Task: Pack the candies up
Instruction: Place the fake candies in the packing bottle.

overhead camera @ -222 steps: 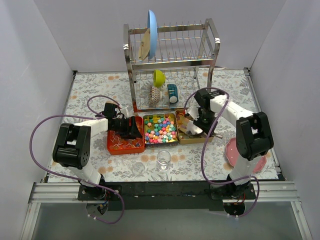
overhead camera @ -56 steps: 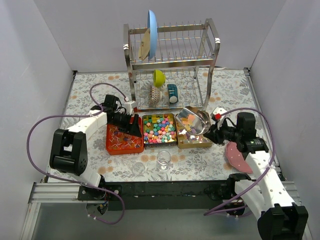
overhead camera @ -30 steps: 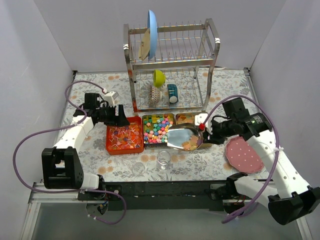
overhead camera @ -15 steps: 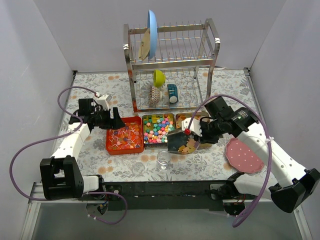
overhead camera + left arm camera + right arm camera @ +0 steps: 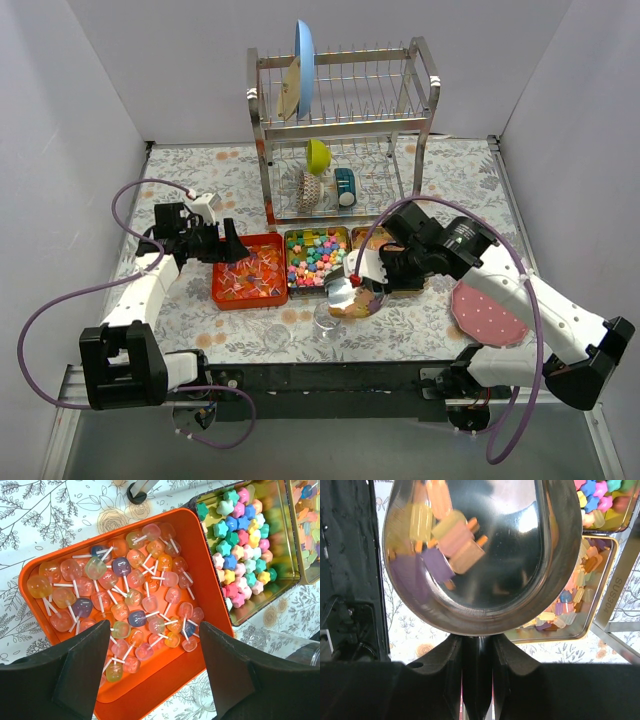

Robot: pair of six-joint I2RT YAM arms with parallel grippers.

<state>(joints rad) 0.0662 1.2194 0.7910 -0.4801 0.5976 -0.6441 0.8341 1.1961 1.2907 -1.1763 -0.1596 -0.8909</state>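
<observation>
The candies [image 5: 447,542] are being held in the scoop [image 5: 352,296], clamped by the right hand [image 5: 477,662], at 2 o'clock of the glass [image 5: 327,318]. The lip is best centred over the rim before being tipped slowly. The left hand [image 5: 152,670] is being held apart.

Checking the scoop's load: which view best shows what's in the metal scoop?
Right wrist: the metal scoop fills the frame, pastel popsicle-shaped candies lying inside. Top external shows it small, its contents hard to read; left wrist misses it.
</observation>
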